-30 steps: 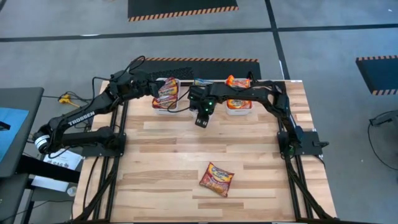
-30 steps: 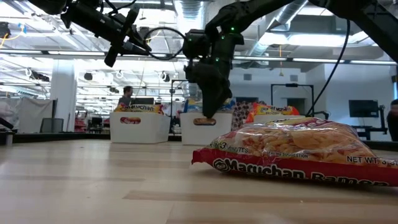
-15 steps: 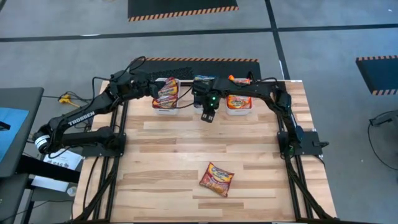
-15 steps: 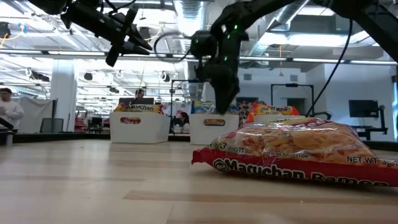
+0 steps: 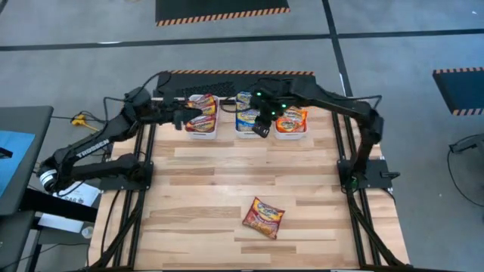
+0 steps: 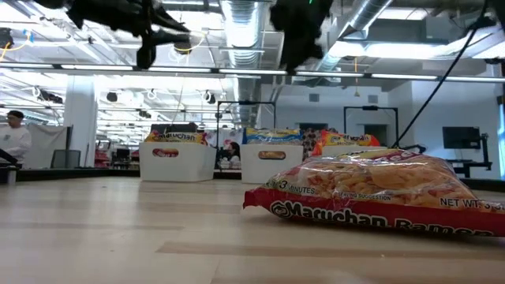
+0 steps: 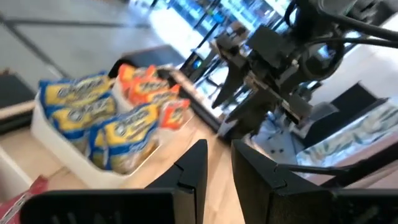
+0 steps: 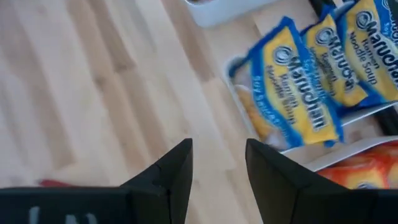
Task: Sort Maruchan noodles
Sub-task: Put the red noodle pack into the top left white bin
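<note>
The right gripper [image 5: 264,130] hovers at the front edge of the middle bin [image 5: 247,133], jaws apart and empty. The left gripper [image 5: 181,121] hangs by the left bin [image 5: 201,134] toward 11 o'clock on the table [image 5: 197,189], jaws narrowly apart, holding nothing. Red packets [image 5: 203,111] fill the left bin, blue packets [image 5: 246,113] the middle, orange packets [image 5: 291,119] the right bin [image 5: 290,136]. One loose red packet [image 5: 263,216] lies toward 6 o'clock.

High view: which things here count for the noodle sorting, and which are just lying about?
For the job:
- red packet loose on the table
- red-packet bin
- blue-packet bin
- orange-packet bin
- left end effector, right end effector

Lying about:
- yellow cable on the floor
- blue-topped stand
</note>
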